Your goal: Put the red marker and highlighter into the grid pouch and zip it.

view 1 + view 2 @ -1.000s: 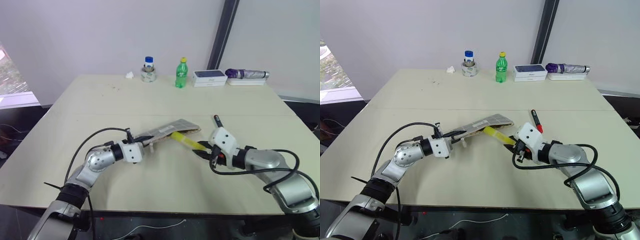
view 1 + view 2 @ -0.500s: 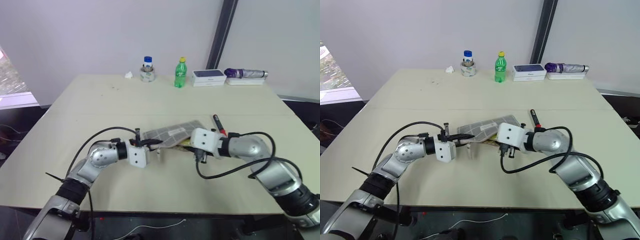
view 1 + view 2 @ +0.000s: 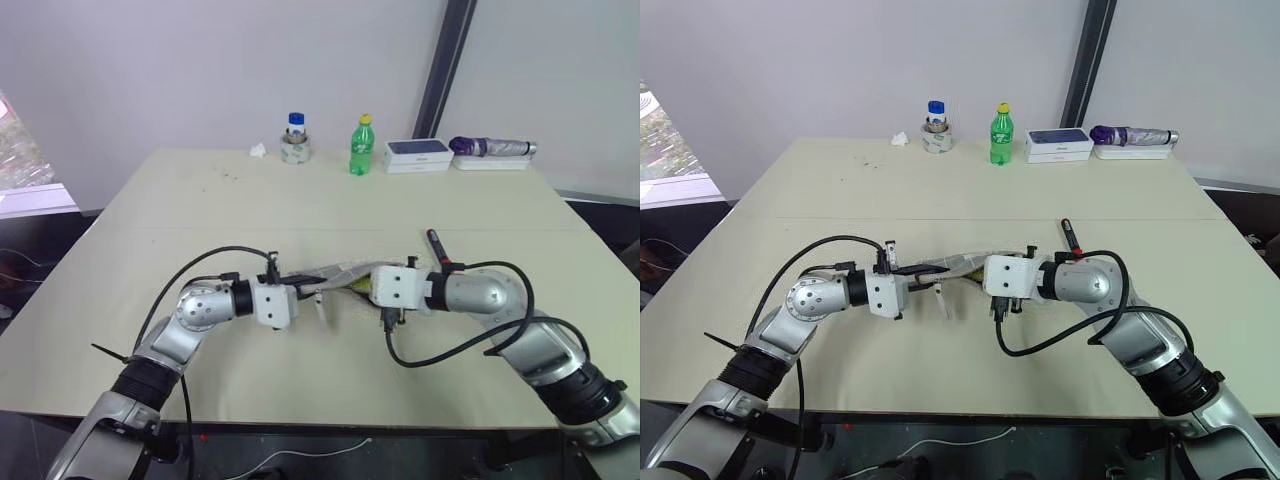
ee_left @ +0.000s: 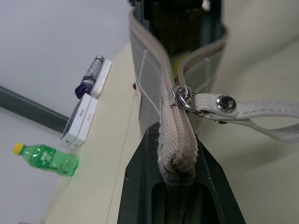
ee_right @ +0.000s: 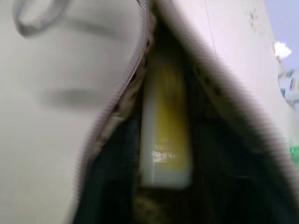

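The grid pouch [image 3: 335, 276] hangs above mid-table between both arms. The left gripper [image 3: 296, 279], arm reaching level to the right, is clamped on its left end. The highlighter [image 5: 164, 135] sits inside its open mouth, where the right gripper [image 3: 362, 288] points; its fingers' spread cannot be told. The red marker [image 3: 438, 250] lies just beyond the right wrist.

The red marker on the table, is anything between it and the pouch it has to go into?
Yes. The slim black marker with the red cap lies on the table beside the right arm, and the right tool itself sits at the grey grid fabric pouch's open mouth, with the stubby yellow highlighter already inside.
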Tool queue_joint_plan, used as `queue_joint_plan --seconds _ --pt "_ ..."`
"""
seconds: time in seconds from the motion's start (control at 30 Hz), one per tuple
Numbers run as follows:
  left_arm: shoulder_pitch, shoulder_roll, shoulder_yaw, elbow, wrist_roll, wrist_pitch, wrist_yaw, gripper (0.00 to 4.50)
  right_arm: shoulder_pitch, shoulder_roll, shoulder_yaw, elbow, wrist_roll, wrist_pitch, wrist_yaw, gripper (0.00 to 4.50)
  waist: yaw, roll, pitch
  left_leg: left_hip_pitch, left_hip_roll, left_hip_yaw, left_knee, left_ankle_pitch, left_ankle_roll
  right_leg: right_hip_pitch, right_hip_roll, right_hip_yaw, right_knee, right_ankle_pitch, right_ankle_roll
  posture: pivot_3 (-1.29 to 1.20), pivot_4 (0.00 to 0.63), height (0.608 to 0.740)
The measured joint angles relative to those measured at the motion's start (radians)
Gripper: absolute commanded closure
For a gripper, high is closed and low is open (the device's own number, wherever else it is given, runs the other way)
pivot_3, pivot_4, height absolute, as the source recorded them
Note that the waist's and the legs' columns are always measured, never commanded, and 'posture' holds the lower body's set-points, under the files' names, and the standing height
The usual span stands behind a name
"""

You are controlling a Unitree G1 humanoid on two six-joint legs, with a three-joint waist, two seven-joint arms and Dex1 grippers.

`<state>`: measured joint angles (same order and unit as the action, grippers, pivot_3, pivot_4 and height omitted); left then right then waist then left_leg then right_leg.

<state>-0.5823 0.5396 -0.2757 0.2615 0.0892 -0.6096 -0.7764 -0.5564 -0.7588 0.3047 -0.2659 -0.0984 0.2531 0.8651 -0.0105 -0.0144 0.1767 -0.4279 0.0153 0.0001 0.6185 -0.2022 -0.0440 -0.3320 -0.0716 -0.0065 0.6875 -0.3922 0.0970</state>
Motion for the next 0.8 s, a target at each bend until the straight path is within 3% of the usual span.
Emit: queue_joint_plan --seconds 0.03,0.17,0.37,0.47,0.63,0.8 --pt "0.002 0.0 0.004 0.001 0.003 0.007 0.007 4.5 0.008 -0.004 -0.018 -0.015 0.012 0.013 0.008 0.36 0.001 0.0 0.0 0.0 0.0 0.0 0.0 0.0 0.0 0.0 0.0 0.0 0.0 0.0 0.0 0.0 0.15 0.74" --pt "0.024 0.013 0.039 0.013 0.011 0.028 0.039 4.5 0.047 -0.04 -0.104 -0.126 0.128 0.126 0.076 0.36 -0.001 0.0 0.0 0.0 0.0 0.0 0.0 0.0 0.001 0.0 0.0 0.0 0.0 0.0 0.0 0.0 0.15 0.74" --pt "0.029 0.06 0.085 0.074 0.031 0.024 0.079 4.5 0.108 0.018 -0.371 -0.312 0.507 0.418 0.076 0.36 -0.001 0.0 0.0 0.001 0.001 -0.002 0.0 -0.002 0.004 0.003 0.0 -0.001 -0.001 0.0 0.0 0.0 0.15 0.74" --pt "0.025 0.072 0.1 0.105 0.038 0.009 0.093 4.5 0.123 0.046 -0.432 -0.242 0.493 0.44 -0.037 0.36 0.002 0.0 0.0 0.001 0.0 -0.002 0.002 -0.003 0.004 0.004 0.0 -0.002 0.0 0.0 0.0 0.0 0.15 0.74" --pt "0.026 0.054 0.1 0.12 0.062 0.002 0.12 4.5 0.11 0.085 -0.472 0.045 0.306 0.464 -0.353 0.36 0.004 0.0 0.0 0.0 -0.001 -0.002 0.002 -0.002 0.003 0.003 -0.001 -0.002 0.0 0.0 0.0 0.0 0.15 0.74" --pt "0.027 0.003 0.082 0.108 0.075 0.001 0.129 4.5 0.106 0.203 -0.519 0.213 0.319 0.456 -0.44 0.36 -0.006 0.0 0.0 0.0 0.0 0.0 0.0 -0.001 0.002 0.001 0.0 -0.001 -0.001 0.0 0.0 0.0 0.15 0.74"
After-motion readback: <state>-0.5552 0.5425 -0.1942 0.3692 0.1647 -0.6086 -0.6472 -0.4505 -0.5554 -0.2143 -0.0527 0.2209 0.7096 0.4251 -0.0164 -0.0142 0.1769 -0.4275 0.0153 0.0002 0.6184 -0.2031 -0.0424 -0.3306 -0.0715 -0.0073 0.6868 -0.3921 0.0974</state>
